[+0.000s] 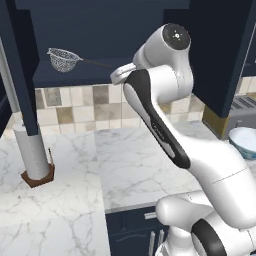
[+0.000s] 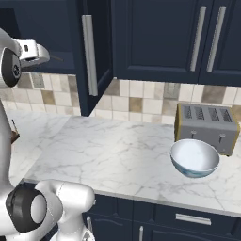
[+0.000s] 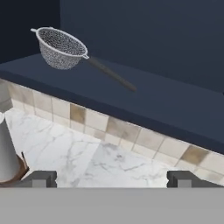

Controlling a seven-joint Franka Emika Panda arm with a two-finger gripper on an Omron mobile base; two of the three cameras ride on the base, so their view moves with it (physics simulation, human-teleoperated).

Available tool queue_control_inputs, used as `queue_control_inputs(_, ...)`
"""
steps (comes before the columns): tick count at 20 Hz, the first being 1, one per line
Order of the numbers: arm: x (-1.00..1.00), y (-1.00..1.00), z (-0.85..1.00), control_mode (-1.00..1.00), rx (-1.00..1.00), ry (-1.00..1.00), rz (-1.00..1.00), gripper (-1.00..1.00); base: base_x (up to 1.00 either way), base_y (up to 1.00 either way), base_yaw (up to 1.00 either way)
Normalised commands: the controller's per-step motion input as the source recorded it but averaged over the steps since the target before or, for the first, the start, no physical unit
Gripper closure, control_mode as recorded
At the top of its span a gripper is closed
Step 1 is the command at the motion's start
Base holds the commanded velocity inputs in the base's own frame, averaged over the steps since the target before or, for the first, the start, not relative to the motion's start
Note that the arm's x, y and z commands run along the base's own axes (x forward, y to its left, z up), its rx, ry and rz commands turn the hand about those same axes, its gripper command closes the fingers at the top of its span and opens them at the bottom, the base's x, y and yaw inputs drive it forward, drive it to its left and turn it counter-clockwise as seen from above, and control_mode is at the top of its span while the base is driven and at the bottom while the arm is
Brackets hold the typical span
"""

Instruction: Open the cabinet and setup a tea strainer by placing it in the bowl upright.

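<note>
Gripper (image 3: 111, 178) spread; tea strainer (image 3: 61, 47) handle points right.

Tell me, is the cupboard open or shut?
Open. The cabinet door swings out toward us, and the tea strainer sits on the shelf inside.

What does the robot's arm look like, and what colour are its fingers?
The arm is glossy white with rounded, chunky links and dark, nearly black bands and round caps at its joints. No loose cables show. In the hand view, its two small fingers are dark grey and blocky.
</note>
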Motion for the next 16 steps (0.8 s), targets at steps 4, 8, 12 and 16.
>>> queue_control_inputs(4, 0.44, 0.08, 0.00, -1.00, 0.02, 0.00, 0.00, -1.00, 0.00, 0.00, 0.00)
queue_control_inputs(8, 0.52, 0.03, -0.13, -1.00, 0.00, 0.05, 0.00, -1.00, 0.00, 0.00, 0.00)
queue_control_inputs(12, 0.49, 0.02, -0.13, -1.00, 0.02, 0.01, 0.00, -1.00, 0.00, 0.00, 0.00)
queue_control_inputs(16, 0.42, 0.02, -0.01, -1.00, 0.00, 0.00, 0.00, -1.00, 0.00, 0.00, 0.00)
